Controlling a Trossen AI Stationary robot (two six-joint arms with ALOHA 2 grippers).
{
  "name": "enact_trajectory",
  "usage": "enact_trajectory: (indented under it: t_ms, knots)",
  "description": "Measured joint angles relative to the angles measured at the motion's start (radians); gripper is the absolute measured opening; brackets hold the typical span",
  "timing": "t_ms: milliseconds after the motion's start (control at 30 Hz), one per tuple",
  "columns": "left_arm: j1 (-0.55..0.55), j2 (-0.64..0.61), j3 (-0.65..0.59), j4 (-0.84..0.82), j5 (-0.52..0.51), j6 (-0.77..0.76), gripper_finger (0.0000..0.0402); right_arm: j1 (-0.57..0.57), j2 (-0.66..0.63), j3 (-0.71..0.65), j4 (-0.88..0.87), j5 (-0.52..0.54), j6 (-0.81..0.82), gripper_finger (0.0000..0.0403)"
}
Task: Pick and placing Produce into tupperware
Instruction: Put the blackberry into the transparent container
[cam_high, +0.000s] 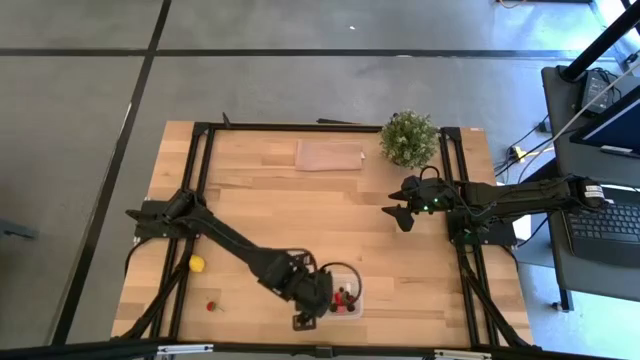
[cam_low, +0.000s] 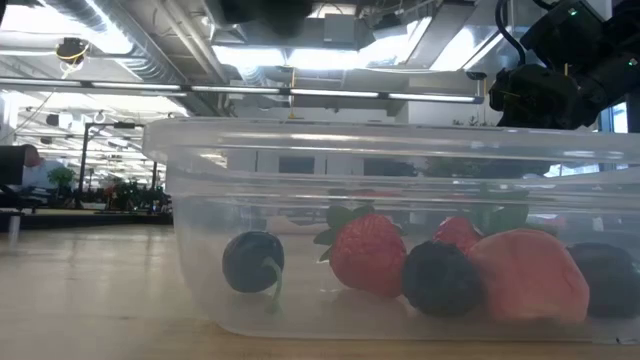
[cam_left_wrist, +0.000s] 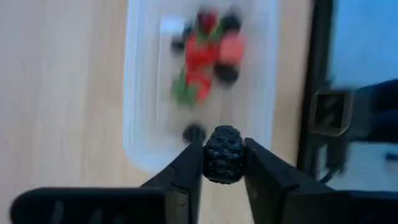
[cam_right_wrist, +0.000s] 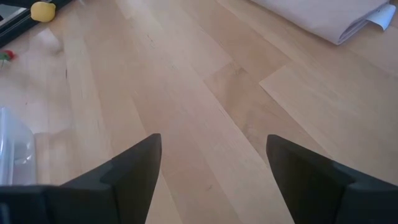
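The dark, knobbly blackberry (cam_left_wrist: 223, 154) sits clamped between my left gripper (cam_left_wrist: 224, 163) fingers, low centre of the left wrist frame, right at the near rim of the small clear plastic rectangular tub (cam_left_wrist: 144, 93). It looks light and soft, so I judge a gentle pinch across its middle is enough; squeeze harder and it could bruise or pop out. In the high view my left gripper (cam_high: 305, 318) is at the bottom centre of the frame, beside the tub (cam_high: 355, 309). Look inside from the low view: a dark round berry (cam_low: 252, 261) at left, a red strawberry with green leaves (cam_low: 367, 253) in the middle, more red and dark pieces crowded right. Not yet in: the small yellow lemon (cam_high: 197, 264) and a tiny red piece (cam_high: 211, 306), lower left. My right gripper (cam_high: 398, 213) waits spread wide, right of centre.
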Motion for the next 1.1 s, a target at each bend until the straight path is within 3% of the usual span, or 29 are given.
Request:
enact_trajectory:
  t_ms: [400, 667, 867, 1100]
  knots:
    - [0.108, -0.002, -0.002, 0.009, 0.044, 0.118, 0.0085, 0.000, 0.000, 0.000, 0.000, 0.000, 0.003, 0.0291]
    - [0.099, 0.023, -0.002, 0.041, 0.050, 0.147, 0.0092, 0.000, 0.000, 0.000, 0.000, 0.000, 0.003, 0.0291]
    - [0.091, 0.114, -0.004, 0.041, 0.127, 0.144, 0.0088, 0.000, 0.000, 0.000, 0.000, 0.000, 0.002, 0.0291]
    - [0.096, 0.128, -0.004, 0.049, 0.122, 0.112, 0.0116, 0.000, 0.000, -0.036, 0.012, 0.000, 0.023, 0.0291]
